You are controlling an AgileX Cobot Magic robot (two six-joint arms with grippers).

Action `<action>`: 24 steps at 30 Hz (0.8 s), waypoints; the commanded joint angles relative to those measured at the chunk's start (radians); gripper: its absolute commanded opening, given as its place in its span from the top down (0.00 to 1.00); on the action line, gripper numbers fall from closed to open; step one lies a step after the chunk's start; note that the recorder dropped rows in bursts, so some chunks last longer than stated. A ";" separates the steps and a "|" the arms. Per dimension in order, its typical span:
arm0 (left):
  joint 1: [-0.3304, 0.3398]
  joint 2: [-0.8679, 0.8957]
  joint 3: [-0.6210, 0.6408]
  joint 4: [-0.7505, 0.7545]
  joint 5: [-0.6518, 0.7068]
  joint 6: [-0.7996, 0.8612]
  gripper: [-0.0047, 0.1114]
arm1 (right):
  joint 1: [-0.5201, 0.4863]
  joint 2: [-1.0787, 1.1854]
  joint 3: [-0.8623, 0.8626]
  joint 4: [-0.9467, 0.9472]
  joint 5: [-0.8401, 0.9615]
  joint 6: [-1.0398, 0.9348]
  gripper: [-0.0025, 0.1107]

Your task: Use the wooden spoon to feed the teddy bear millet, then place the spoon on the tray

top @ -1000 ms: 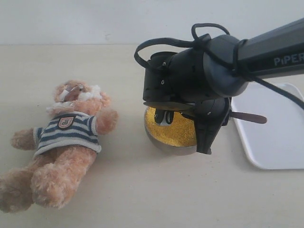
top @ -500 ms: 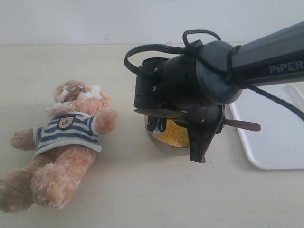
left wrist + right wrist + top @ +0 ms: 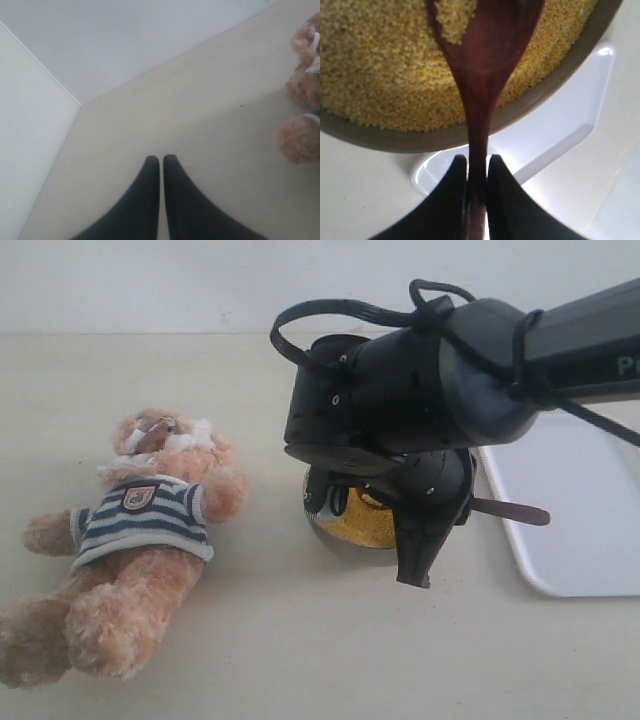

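Note:
The teddy bear (image 3: 135, 545) lies on its back at the left of the table, and its fur shows at the edge of the left wrist view (image 3: 301, 95). My right gripper (image 3: 476, 160) is shut on the wooden spoon (image 3: 482, 70), whose handle end (image 3: 515, 511) sticks out toward the tray (image 3: 590, 510). The spoon's bowl carries some millet (image 3: 454, 17) and hangs over the millet (image 3: 375, 65) in the metal bowl (image 3: 352, 536). The right arm (image 3: 430, 410) hides most of that bowl in the exterior view. My left gripper (image 3: 161, 160) is shut on nothing, over bare table.
The white tray's corner (image 3: 555, 125) lies right beside the metal bowl's rim (image 3: 540, 95). A pale wall (image 3: 125, 45) meets the table behind the left gripper. Bare tabletop (image 3: 300, 640) lies in front of the bear and the bowl.
The right arm has shifted left over the bowl, covering more of the millet. The spoon handle moved with it. The bear has not moved.

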State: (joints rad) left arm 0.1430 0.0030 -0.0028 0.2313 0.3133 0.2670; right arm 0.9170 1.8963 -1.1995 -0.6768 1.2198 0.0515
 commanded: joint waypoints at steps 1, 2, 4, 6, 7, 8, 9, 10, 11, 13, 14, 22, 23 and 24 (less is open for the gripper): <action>0.004 -0.003 0.003 0.001 -0.003 0.003 0.93 | -0.001 -0.012 0.000 -0.092 0.001 0.028 0.98; 0.004 -0.003 0.003 0.001 -0.003 0.003 0.93 | -0.001 -0.012 0.000 -0.127 0.001 0.045 0.98; 0.004 -0.003 0.003 0.001 -0.003 0.003 0.93 | -0.010 -0.012 0.000 -0.145 0.001 0.050 0.98; 0.004 -0.003 0.003 0.001 -0.003 0.003 0.93 | -0.029 -0.012 0.002 -0.129 0.001 0.045 0.98; 0.004 -0.003 0.003 0.001 -0.003 0.003 0.93 | -0.041 -0.012 0.002 -0.117 0.001 0.044 0.98; 0.004 -0.003 0.003 0.001 -0.003 0.003 0.93 | -0.050 -0.013 0.002 -0.113 0.001 0.044 0.98; 0.004 -0.003 0.003 0.001 -0.003 0.003 0.93 | -0.059 -0.013 0.002 -0.112 0.001 0.044 0.98; 0.004 -0.003 0.003 0.001 -0.003 0.003 0.93 | -0.064 -0.016 0.002 -0.112 0.001 0.044 0.98; 0.004 -0.003 0.003 0.001 -0.003 0.003 0.93 | -0.070 -0.023 0.002 -0.112 0.001 0.041 0.98; 0.004 -0.003 0.003 0.001 -0.003 0.003 0.93 | -0.070 -0.035 0.002 -0.112 0.001 0.030 0.98; 0.004 -0.003 0.003 0.001 -0.003 0.003 0.93 | -0.070 -0.041 0.002 -0.112 0.001 0.025 0.98; 0.004 -0.003 0.003 0.001 -0.003 0.001 0.93 | -0.070 -0.049 0.002 -0.064 0.001 -0.020 0.98; 0.004 -0.003 0.003 0.001 -0.003 0.001 0.93 | -0.070 -0.049 0.002 -0.047 0.001 -0.035 0.98; 0.004 -0.003 0.003 0.001 -0.003 0.001 0.93 | -0.070 -0.049 0.002 -0.024 0.001 -0.057 0.98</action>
State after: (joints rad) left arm 0.1430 0.0030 -0.0028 0.2313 0.3133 0.2670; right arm 0.8494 1.8553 -1.1995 -0.7225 1.2162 0.0208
